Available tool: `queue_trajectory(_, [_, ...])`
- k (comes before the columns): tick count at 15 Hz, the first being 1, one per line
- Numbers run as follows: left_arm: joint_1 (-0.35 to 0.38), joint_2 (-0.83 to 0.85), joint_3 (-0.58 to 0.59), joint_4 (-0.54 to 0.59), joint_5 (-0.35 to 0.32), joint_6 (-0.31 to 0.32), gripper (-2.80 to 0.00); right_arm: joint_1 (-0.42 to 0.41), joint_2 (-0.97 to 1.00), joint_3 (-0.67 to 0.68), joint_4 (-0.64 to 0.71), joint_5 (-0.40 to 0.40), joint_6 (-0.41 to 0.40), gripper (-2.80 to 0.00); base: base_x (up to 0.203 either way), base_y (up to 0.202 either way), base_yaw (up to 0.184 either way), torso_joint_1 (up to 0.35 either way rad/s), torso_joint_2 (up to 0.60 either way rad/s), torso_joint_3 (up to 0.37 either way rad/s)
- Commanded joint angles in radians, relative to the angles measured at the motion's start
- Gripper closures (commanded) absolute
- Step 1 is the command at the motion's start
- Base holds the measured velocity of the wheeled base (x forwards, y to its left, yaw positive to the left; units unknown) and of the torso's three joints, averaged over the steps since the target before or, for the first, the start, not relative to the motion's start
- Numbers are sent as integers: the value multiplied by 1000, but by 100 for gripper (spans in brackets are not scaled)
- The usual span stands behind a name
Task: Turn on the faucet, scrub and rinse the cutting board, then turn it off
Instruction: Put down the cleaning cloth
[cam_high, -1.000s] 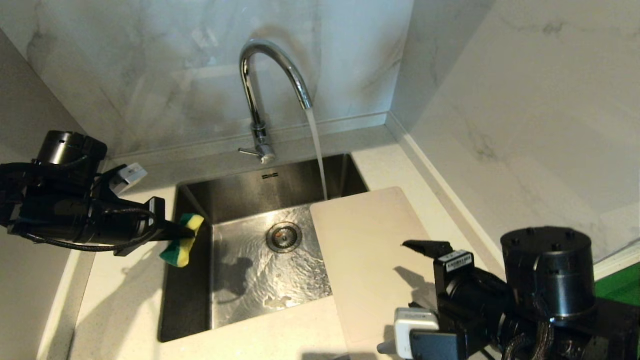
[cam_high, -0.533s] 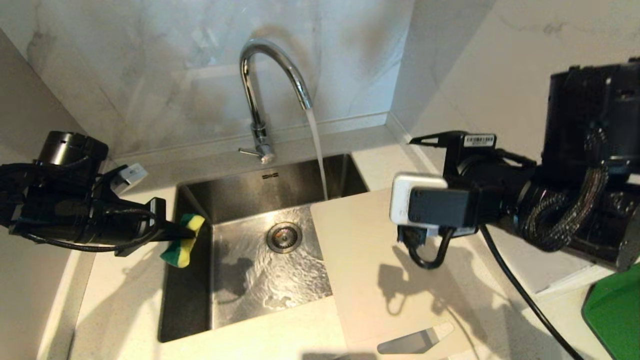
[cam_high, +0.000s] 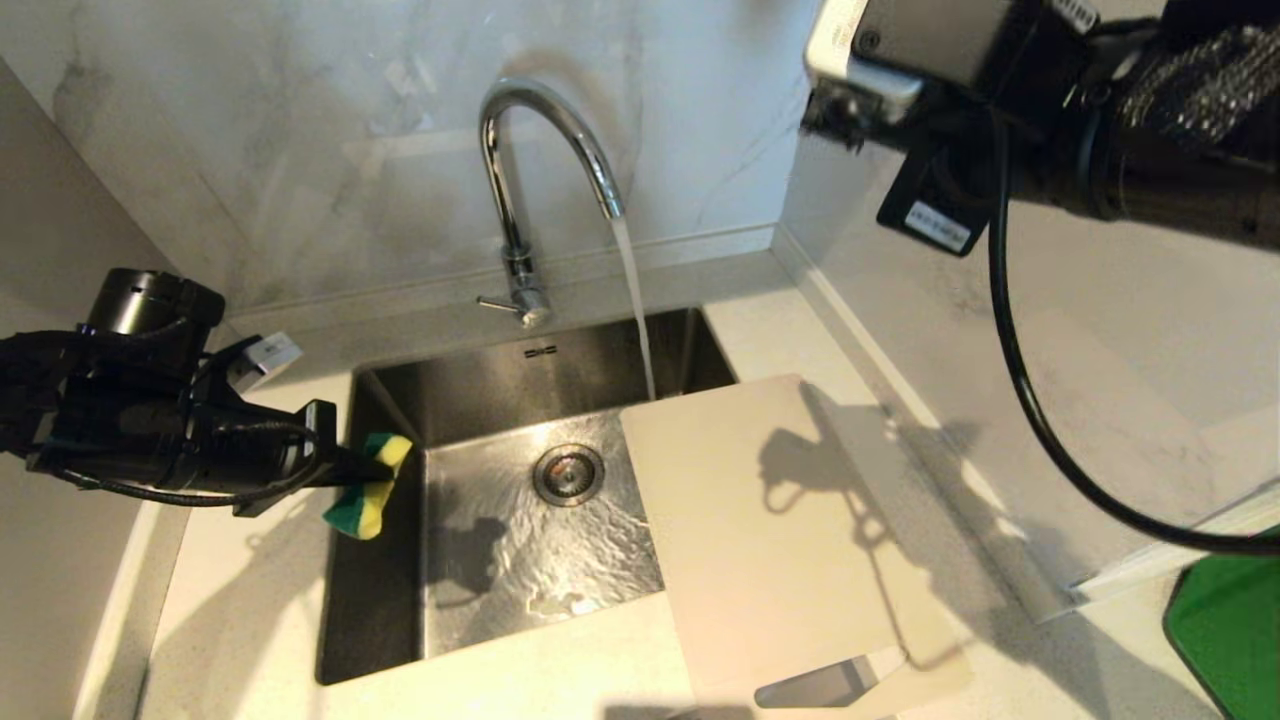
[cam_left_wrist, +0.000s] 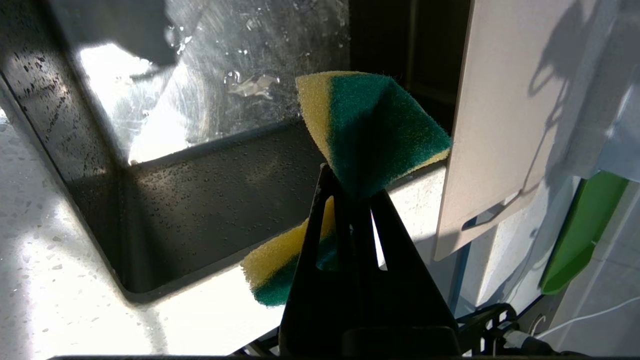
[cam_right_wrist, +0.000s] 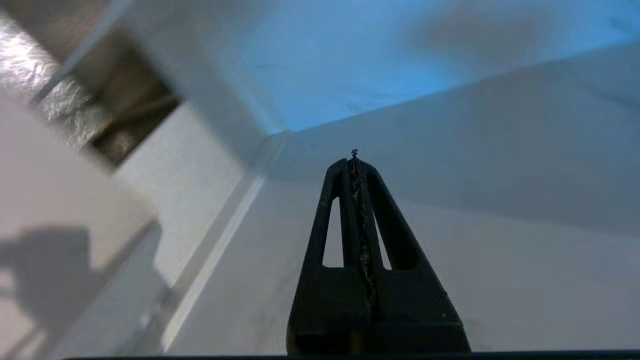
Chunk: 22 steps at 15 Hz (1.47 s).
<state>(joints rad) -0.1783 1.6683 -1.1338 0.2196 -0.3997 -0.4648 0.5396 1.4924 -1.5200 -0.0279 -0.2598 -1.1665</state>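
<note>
The left gripper (cam_left_wrist: 352, 192) is clamping a green-and-yellow sponge (cam_left_wrist: 372, 130), fingers pressed together on its pinched middle, and is hovering over the left rim of the sink (cam_high: 385, 600). The right gripper (cam_right_wrist: 355, 157) is showing its fingers together with nothing between them; it is hanging high at the far right, in front of the wall, well above everything else.

The faucet (cam_high: 520, 180) is standing at the far edge of the sink and is running, its stream falling just beyond the far edge of the board (cam_high: 760, 540). The board is lying flat on the right side, partly over the sink and partly on the counter (cam_high: 230, 640), its slot handle at the near end. It is well apart from both grippers: to the right of the sponge across the open basin, and below and to the near left of the right gripper.

The risk: the board seems to be resting loose, so scrubbing with the sponge alone could be pushing it along the counter or tipping its overhanging edge into the basin. Water striking the board may also be splashing onto the counter.
</note>
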Motion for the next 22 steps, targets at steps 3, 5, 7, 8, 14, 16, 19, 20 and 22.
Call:
queue_trajectory(3, [0,4,-1,1,-2,-1,0,0,130,-369,85,-40,109,0,0,0,0,0,0,0])
queue_trajectory(5, [0,4,-1,1,-2,-1,0,0,162,-485,133,-79,165,0,0,0,0,0,0,0])
queue_trajectory(7, [-1,4,0,1,-2,-3,0,0,152,-484,154,-114,262,0,0,0,0,0,0,0])
queue_trajectory(8, [-5,4,0,1,-2,-3,0,0,140,-483,155,-127,276,0,0,0,0,0,0,0])
queue_trajectory(14, [-9,9,3,1,-4,-3,0,-2,57,-482,241,-146,555,0,0,0,0,0,0,0])
queue_trajectory(16, [-9,10,5,1,-4,-1,0,0,32,-470,249,-139,722,0,0,0,0,0,0,0])
queue_trajectory(19, [-9,25,6,1,-4,-1,0,2,-14,-446,259,-93,946,0,0,0,0,0,0,0])
queue_trajectory(20, [-9,34,6,1,-4,-1,0,2,-17,-441,255,-89,966,0,0,0,0,0,0,0])
queue_trajectory(22, [-13,51,7,0,-4,-2,0,2,-16,-430,241,-85,1050,0,0,0,0,0,0,0])
